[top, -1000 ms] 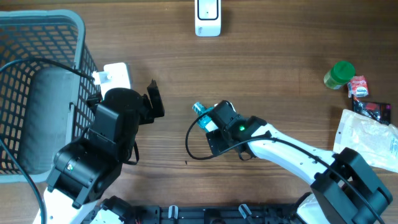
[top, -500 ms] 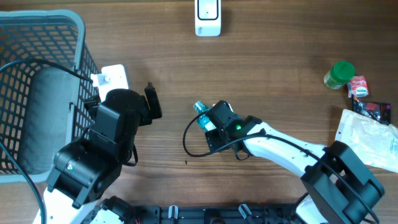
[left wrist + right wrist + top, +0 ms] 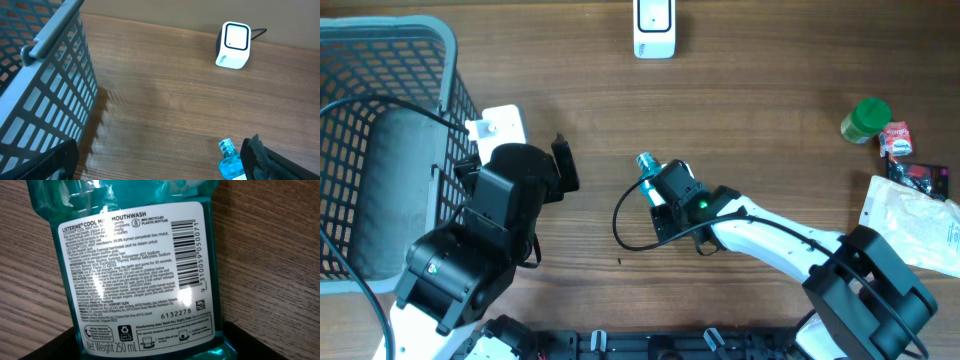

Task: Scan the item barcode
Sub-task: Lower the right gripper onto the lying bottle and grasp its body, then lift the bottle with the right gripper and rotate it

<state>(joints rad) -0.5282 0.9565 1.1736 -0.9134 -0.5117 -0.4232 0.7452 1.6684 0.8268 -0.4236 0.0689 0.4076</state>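
A brown wood-grain worktop (image 3: 770, 90) carries everything. At its left edge stands a grey-blue lattice basket (image 3: 390, 38). The left arm (image 3: 480, 240) sits against the basket's right wall. The left fingers (image 3: 272, 162) are spread wide at the two lower corners of the wrist view, with bare wood and part of the bottle between them and nothing held. The white right arm (image 3: 790, 245) reaches from the lower right toward the middle of the worktop, a black cable looping beside its wrist. The right fingers (image 3: 280, 347) show as dark shapes under the bottle, set around it. They press on it. A crinkled clear plastic bag (image 3: 915, 225) lies at the right edge. A white scanner (image 3: 654, 25) stands at the far middle, well apart from both arms. The mouthwash bottle (image 3: 135, 265) lies near the centre of the worktop at the tip of the right arm. It is teal and fills the right wrist view, its white back label and barcode facing that camera, and from overhead only its cap end pokes out past the wrist. A green-lidded jar (image 3: 866, 119) stands at the upper right, with a small red packet (image 3: 897, 138) just beside it and a dark packet (image 3: 920, 178) a little nearer the bag.
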